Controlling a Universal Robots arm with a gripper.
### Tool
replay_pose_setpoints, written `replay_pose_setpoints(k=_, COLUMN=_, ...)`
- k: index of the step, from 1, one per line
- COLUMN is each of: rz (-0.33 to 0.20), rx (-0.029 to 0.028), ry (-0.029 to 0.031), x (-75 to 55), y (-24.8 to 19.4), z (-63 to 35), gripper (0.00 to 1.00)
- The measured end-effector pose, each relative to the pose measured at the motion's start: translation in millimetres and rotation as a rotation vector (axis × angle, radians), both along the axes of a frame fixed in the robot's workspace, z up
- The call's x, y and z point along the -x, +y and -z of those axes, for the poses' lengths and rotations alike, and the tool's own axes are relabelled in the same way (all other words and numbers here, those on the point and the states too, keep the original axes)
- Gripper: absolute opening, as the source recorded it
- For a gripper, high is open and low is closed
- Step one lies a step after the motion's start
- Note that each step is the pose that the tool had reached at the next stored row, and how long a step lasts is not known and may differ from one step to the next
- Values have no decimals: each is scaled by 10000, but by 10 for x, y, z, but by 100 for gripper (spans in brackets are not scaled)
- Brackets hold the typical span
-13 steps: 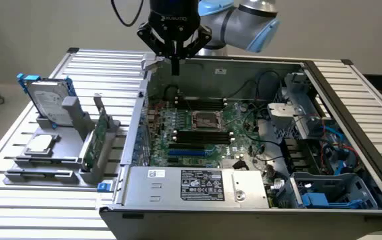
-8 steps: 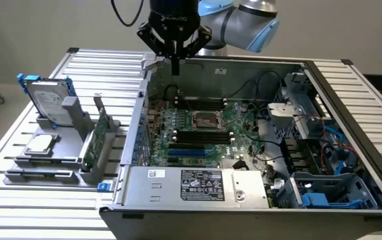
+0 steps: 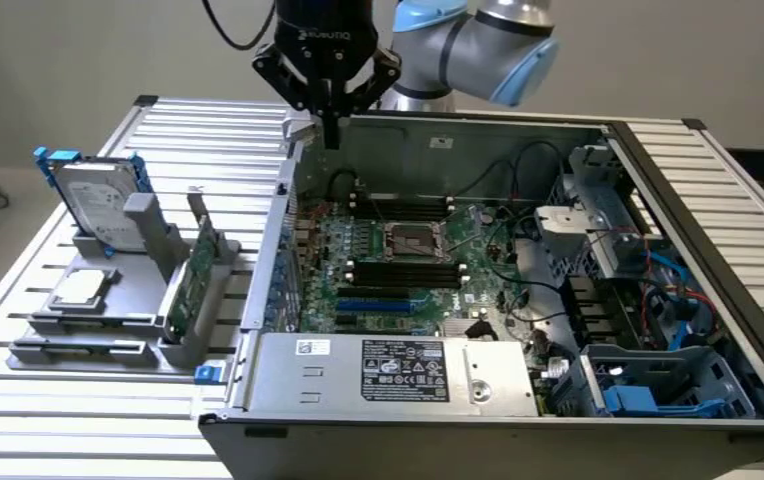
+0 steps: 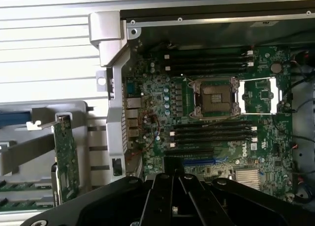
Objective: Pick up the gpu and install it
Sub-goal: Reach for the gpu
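Note:
The gpu (image 3: 197,278) is a thin green card standing on edge in a grey holder (image 3: 102,325), at the exterior view's left beside the open computer case (image 3: 702,200). It appears again in the wrist view as the gpu (image 4: 66,159), outside the case's rear wall (image 4: 115,117). My gripper (image 3: 333,132) hangs above the case's far left corner, well above and behind the card. Its black fingers (image 4: 165,196) are shut together with nothing between them. Below them lies the green motherboard (image 4: 211,117) with a blue expansion slot (image 3: 382,298).
A silver hard drive in a blue frame (image 3: 95,205) and a small square chip (image 3: 78,288) sit on the same holder. The case holds a power supply (image 3: 402,370), cables (image 3: 662,290) and a drive cage (image 3: 589,215). Everything rests on a slatted metal table (image 3: 75,410).

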State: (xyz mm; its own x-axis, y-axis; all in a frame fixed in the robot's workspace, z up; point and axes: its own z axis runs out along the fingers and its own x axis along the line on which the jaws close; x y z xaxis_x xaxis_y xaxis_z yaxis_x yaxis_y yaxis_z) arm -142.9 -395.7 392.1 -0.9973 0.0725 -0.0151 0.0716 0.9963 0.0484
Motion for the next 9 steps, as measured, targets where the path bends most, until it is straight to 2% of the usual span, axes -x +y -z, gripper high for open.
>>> replay_pose_setpoints(k=9, rz=1, rx=0, ry=19, x=408, y=56, z=32, gripper=11)
